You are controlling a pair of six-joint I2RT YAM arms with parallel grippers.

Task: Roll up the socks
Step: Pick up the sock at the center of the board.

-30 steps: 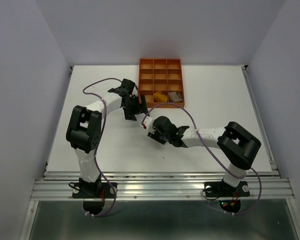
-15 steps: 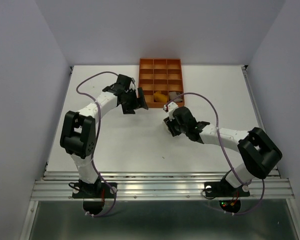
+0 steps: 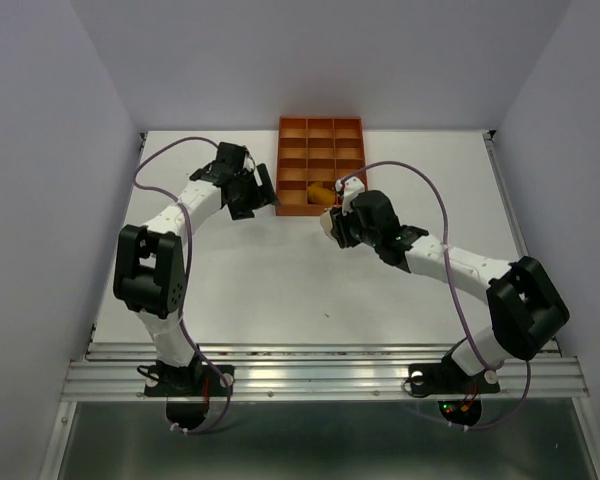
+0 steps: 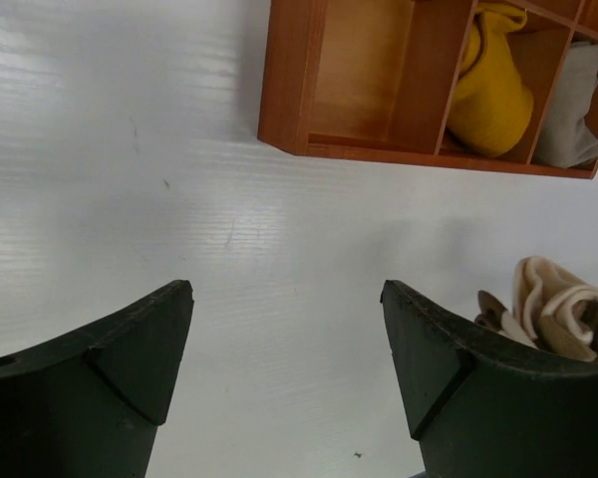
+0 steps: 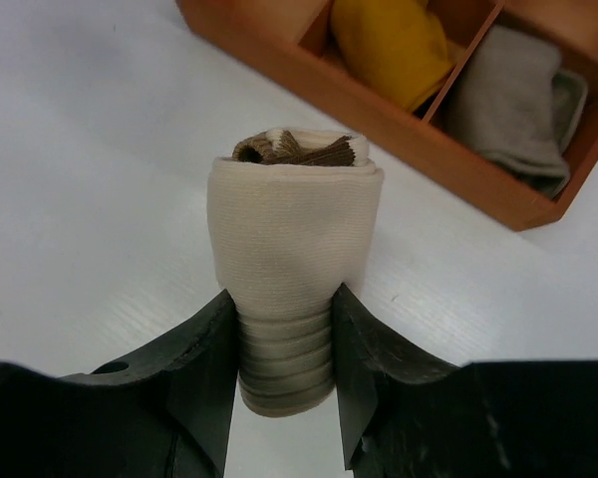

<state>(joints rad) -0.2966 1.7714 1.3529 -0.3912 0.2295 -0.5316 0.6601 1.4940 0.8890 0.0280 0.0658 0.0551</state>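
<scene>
Presently, your right gripper [image 5: 284, 299] has its jaws clamped on the rolled sock [image 5: 294, 219], which is cream outside with brown showing at the top of the coil. The grip sits on the ribbed lower end, and the roll looks tight. Its base is clear of the table [image 5: 70, 149]. Your left gripper [image 4: 287, 289] holds nothing: its jaws stand wide apart over bare table, below the tray's corner in its wrist view.

Outward from the grip, the tray [image 5: 448, 169] lies across the upper right of the right wrist view, just beyond the rolled sock. In its near row the mustard sock [image 5: 389, 40] fills one compartment and the taupe sock [image 5: 508, 110] the next one to the right. Both are bundled, as far as can be seen. The compartment left of the mustard one shows empty in the left wrist view.

Assessment: rolling appears complete on all three. What remains, in my judgement, is for you to set the third roll in a free compartment and release it.
</scene>
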